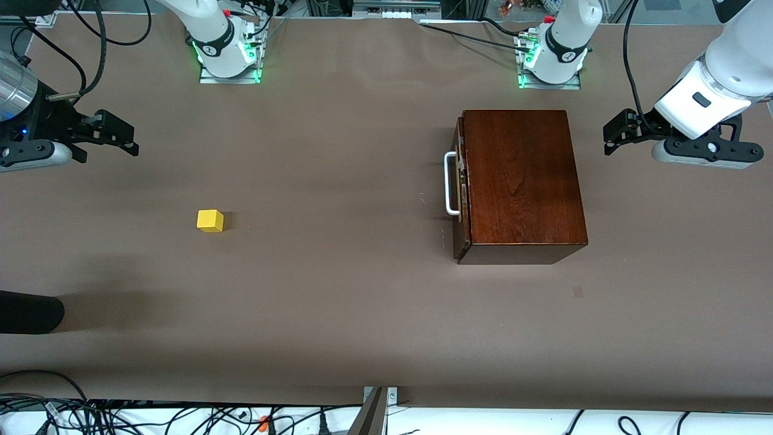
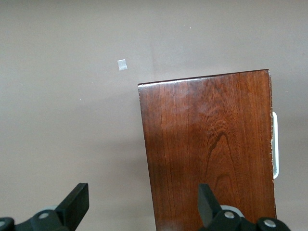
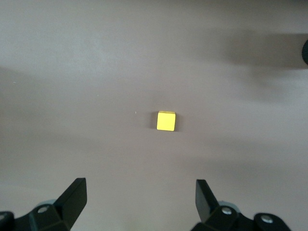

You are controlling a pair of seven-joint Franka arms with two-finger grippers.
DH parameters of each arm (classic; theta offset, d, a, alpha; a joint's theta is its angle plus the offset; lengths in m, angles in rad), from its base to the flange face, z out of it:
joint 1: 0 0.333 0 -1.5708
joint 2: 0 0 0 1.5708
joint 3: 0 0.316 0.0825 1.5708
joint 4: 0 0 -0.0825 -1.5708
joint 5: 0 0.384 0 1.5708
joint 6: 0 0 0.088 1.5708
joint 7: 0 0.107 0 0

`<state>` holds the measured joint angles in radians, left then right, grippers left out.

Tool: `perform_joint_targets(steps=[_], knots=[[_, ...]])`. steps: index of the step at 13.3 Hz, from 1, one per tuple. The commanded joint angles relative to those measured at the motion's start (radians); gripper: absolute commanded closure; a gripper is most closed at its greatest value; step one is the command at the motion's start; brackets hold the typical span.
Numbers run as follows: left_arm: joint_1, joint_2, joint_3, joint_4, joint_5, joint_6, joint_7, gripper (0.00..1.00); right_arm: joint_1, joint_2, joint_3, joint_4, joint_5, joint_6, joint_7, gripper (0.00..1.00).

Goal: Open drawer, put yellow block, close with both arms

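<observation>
Claws gape above matte table; glossy box, cube.

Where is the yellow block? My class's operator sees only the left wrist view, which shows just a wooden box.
Observer: The yellow block lies on the table toward the right arm's end, well apart from the wooden box.
Operator: Is any hand holding it?
Observer: No. The right hand hangs open in the air over the bare table at its own end, and the block sits untouched.
Operator: Is the drawer open yet?
Observer: No. The drawer is shut flush in the box, its white handle facing the block's end.
Operator: And my own hand?
Observer: The left hand hangs open beside the box, at the end away from the handle.
</observation>
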<state>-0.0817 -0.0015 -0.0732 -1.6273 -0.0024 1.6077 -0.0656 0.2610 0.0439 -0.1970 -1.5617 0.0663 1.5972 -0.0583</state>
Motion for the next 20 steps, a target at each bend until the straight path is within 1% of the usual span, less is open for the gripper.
perform_joint_targets(steps=[1, 8, 11, 13, 15, 19, 20], knots=[[-0.001, 0.018, -0.007, 0.033, 0.025, -0.015, -0.003, 0.0, -0.002, 0.008, 0.002, 0.025, -0.01, -0.017, -0.014, 0.0], [0.0, 0.02, -0.005, 0.043, 0.022, -0.025, -0.003, 0.0, -0.002, 0.008, 0.002, 0.022, -0.01, -0.017, -0.014, 0.0], [0.0, 0.017, -0.005, 0.044, 0.015, -0.135, -0.003, 0.0, -0.002, 0.008, 0.002, 0.022, -0.01, -0.017, -0.012, 0.0], [-0.001, 0.021, -0.005, 0.043, 0.01, -0.175, -0.002, 0.0, -0.002, 0.008, 0.002, 0.025, -0.01, -0.016, -0.014, 0.0], [-0.018, 0.052, -0.007, 0.046, 0.007, -0.184, -0.003, 0.0, -0.002, 0.008, 0.004, 0.025, -0.01, -0.016, -0.012, 0.0], [-0.058, 0.074, -0.007, 0.052, -0.034, -0.175, 0.029, 0.0, -0.002, 0.008, 0.002, 0.022, -0.01, -0.016, -0.014, 0.0], [-0.078, 0.105, -0.007, 0.066, -0.051, -0.167, 0.015, 0.0, -0.002, 0.008, 0.002, 0.025, -0.01, -0.016, -0.012, 0.0]])
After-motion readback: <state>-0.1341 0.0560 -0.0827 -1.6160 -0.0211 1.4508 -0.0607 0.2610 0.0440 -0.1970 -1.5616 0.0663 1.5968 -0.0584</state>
